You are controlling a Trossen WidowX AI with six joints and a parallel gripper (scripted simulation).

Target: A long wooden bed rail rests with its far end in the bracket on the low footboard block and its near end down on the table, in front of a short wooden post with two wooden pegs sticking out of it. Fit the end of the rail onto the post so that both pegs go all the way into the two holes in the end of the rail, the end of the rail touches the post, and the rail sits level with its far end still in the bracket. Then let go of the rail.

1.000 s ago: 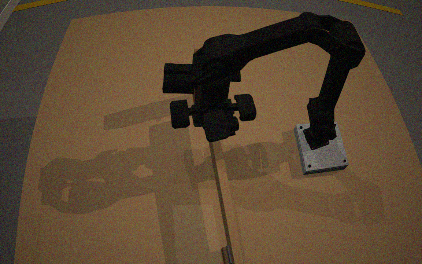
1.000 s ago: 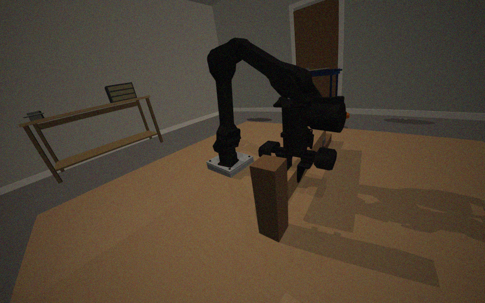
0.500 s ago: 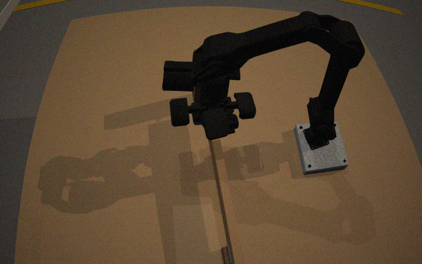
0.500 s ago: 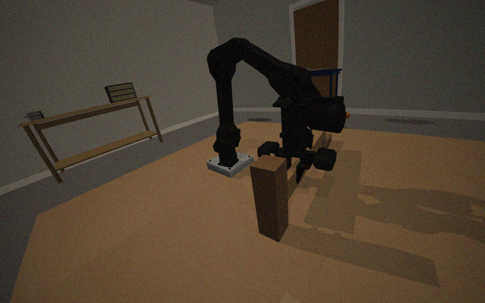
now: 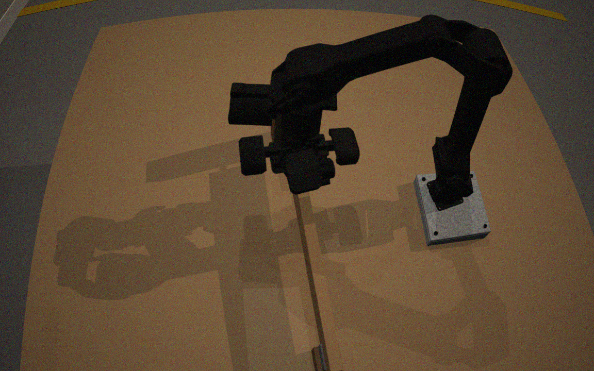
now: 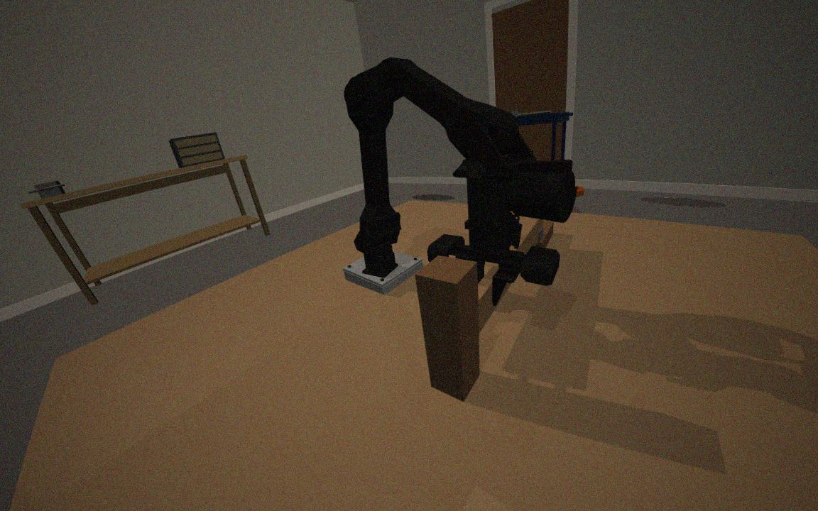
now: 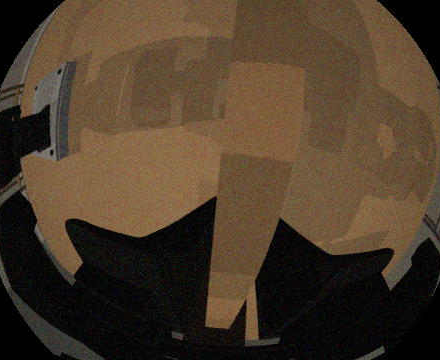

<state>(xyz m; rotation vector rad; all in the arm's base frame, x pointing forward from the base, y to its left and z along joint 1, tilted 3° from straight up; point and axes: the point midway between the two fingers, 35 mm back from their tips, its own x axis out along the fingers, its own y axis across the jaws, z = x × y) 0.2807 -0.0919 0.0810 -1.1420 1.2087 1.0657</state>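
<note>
The gripper (image 6: 487,279) hangs above the rail (image 5: 307,258), fingers (image 6: 500,285) spread apart, not gripping the narrow wooden bar. From the top camera the arm (image 5: 382,50) arches over from its grey base plate (image 5: 463,225) at three o'clock and drops its wrist above the rail's upper end near the middle of the tabletop (image 5: 128,115). The rail runs from under the wrist down toward six o'clock, where a small grey metal piece (image 5: 319,357) sits at the frame's lower edge. In the side camera the post (image 6: 450,323) stands upright up front, and the gripper hangs just behind its top edge, at about one o'clock from it. The rail stretches away behind the gripper toward the far end of the tabletop. The pegs are out of sight behind the post, so I cannot tell whether they have entered the rail. The wrist camera looks straight along the rail (image 7: 247,207), a pale strip rising from between the two dark fingers toward twelve o'clock. A shelf (image 6: 145,216) stands by the wall at nine o'clock.
</note>
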